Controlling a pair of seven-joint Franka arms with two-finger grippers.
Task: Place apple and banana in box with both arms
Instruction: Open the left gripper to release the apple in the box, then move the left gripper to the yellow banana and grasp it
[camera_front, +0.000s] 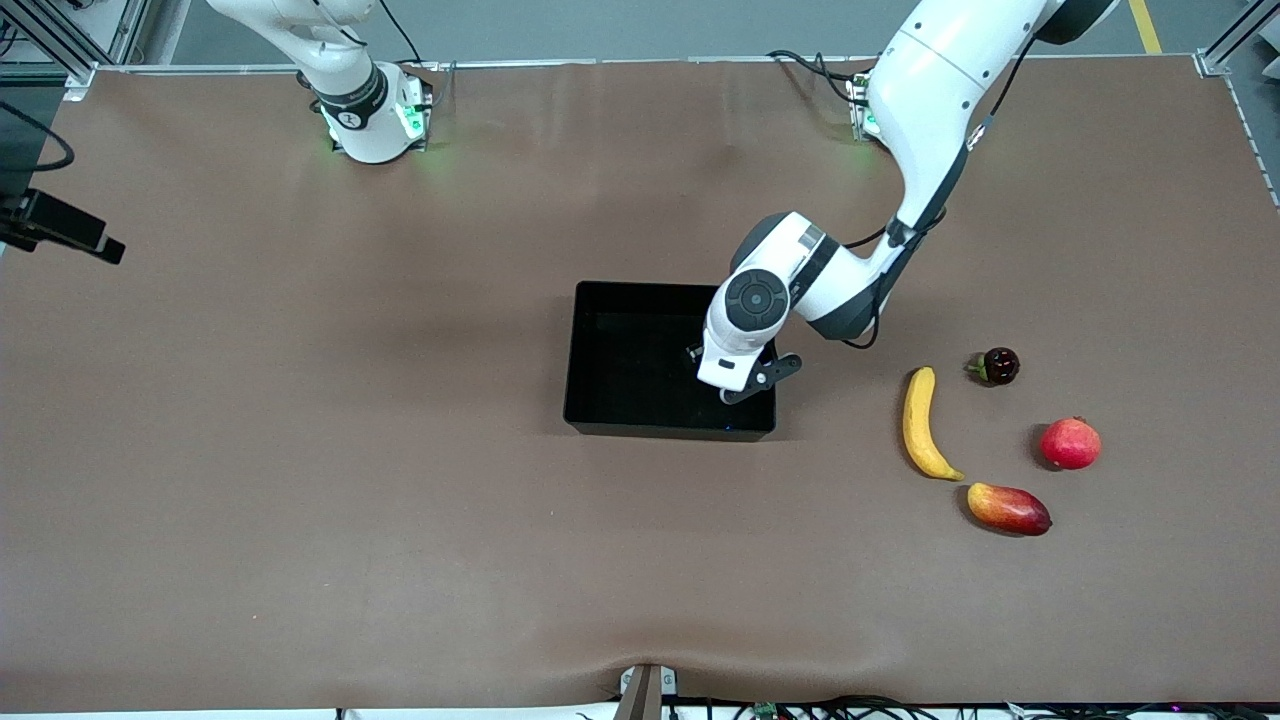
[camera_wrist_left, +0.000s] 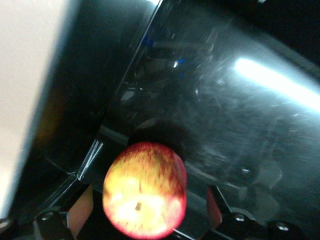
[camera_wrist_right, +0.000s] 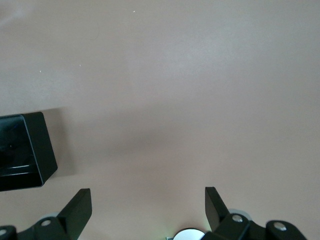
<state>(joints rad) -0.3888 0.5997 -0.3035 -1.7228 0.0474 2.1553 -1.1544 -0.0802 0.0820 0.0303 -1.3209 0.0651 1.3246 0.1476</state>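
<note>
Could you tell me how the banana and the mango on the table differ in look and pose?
The banana is plain yellow, long and curved; the mango is red and yellow, shorter and plumper. The banana runs toward and away from the front camera; the mango lies almost crosswise, nearer that camera. Both rest on the brown table, untouched.

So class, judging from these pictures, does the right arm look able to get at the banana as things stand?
Probably not easily: the banana lies toward the left arm's end of the table, with the box and the left claw over it in between, while the right claw waits, open.

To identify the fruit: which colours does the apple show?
Red with yellow patches, the apple shows best in the left wrist view.
</note>
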